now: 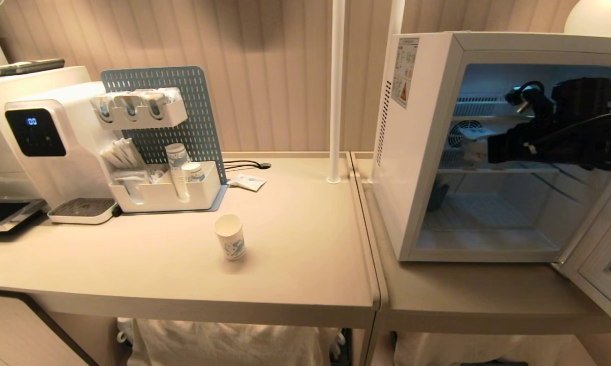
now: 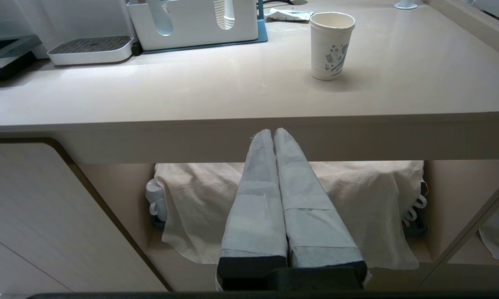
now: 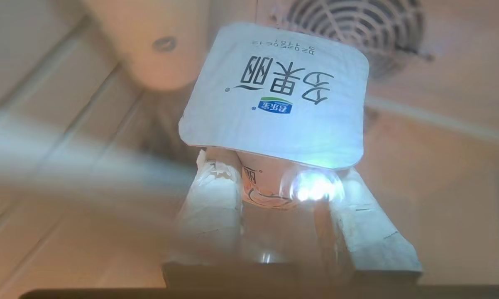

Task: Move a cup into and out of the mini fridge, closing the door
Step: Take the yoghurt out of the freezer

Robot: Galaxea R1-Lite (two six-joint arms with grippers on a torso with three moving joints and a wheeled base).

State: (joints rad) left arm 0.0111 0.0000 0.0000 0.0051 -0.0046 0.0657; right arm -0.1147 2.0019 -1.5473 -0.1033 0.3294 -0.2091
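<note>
On the left of the counter stands a white dispenser [image 1: 46, 147], then a rack [image 1: 165, 193] with stacked cups. The cup [image 1: 230, 243] sits upright on the bare counter [image 1: 295, 244] in front of them, well apart from the fridge [image 1: 422, 147]: a small tapered white paper cup with a blue print on its side, empty as far as its rim shows. The left gripper [image 2: 274, 135] hangs below the counter's edge, fingers pressed together, holding nothing.

On the right the fridge stands with its door [image 1: 598, 264] swung wide. The right gripper [image 3: 282, 195] reaches onto the middle shelf near the fan [image 3: 353, 25], fingers part closed around a foil-lidded tub [image 3: 274, 95]. So the step in hand appears to be taking something out of the fridge, the tub rather than the paper cup. Next would likely be drawing it straight out, level and clear of the shelf above, then shutting the door.
</note>
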